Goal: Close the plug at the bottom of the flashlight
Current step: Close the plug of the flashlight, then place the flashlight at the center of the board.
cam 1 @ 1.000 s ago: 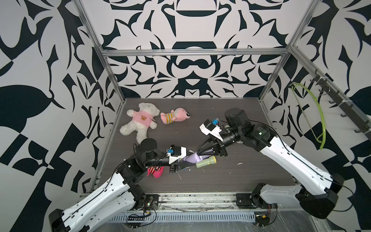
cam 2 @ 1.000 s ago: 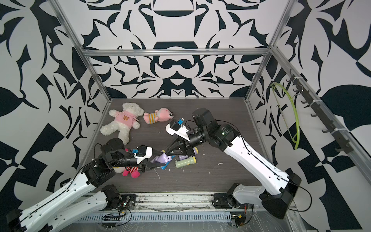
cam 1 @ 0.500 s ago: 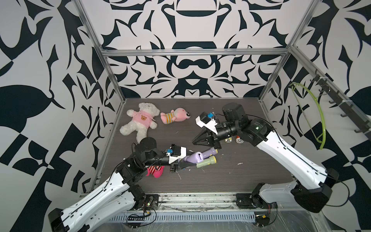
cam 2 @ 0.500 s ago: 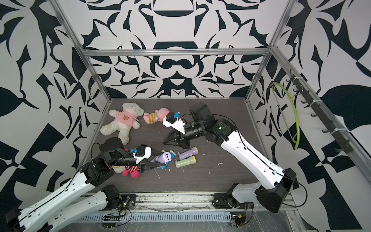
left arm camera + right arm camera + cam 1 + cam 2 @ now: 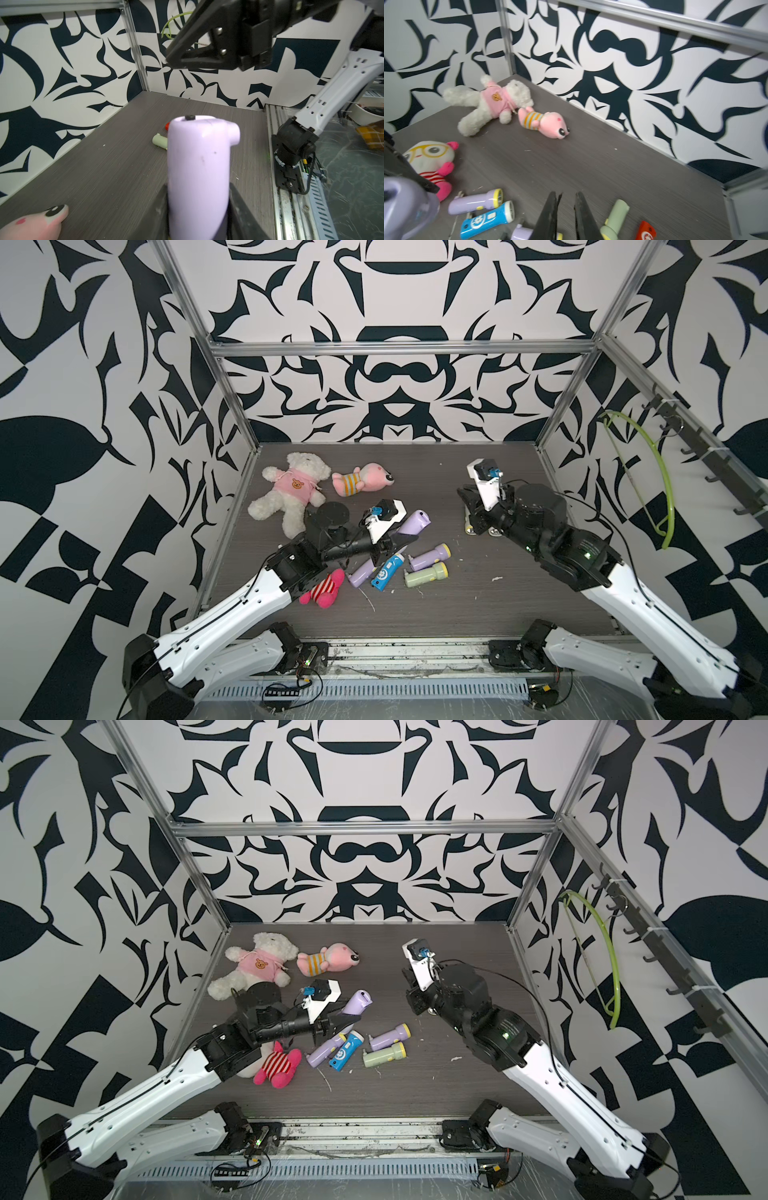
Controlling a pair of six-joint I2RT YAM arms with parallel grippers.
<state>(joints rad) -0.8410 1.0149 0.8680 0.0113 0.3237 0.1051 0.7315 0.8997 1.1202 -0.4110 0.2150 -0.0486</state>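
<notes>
Over the dark wood-grain tabletop (image 5: pixel 457 605), your left gripper (image 5: pixel 392 545) pinches the lilac flashlight (image 5: pixel 197 166) mid-body, its bottom end (image 5: pixel 193 122) jutting past the fingertips. Your right gripper (image 5: pixel 566 195), jaws barely parted and empty, sits well apart from it. Set the flashlight down toward the back of the table, then open the left gripper to let it go.

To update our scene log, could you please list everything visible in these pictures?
held flashlight: 1, lilac, in the left gripper
lilac flashlights: 2, lilac, lying mid-table
blue flashlight: 1, blue, between them
green flashlight: 1, pale green with yellow head, same cluster
second green flashlight: 1, pale green, by the right gripper
red item: 1, red, beside it; kind unclear
teddy bear: 1, white with pink top, back left
pink plush: 1, pink with striped top, beside the teddy bear
glasses plush: 1, white and pink, by the left arm
hoop: 1, green, right wall
table: 1, dark grey
left gripper: 1, black, shut on the held flashlight
right gripper: 1, black, slightly open, empty
</notes>
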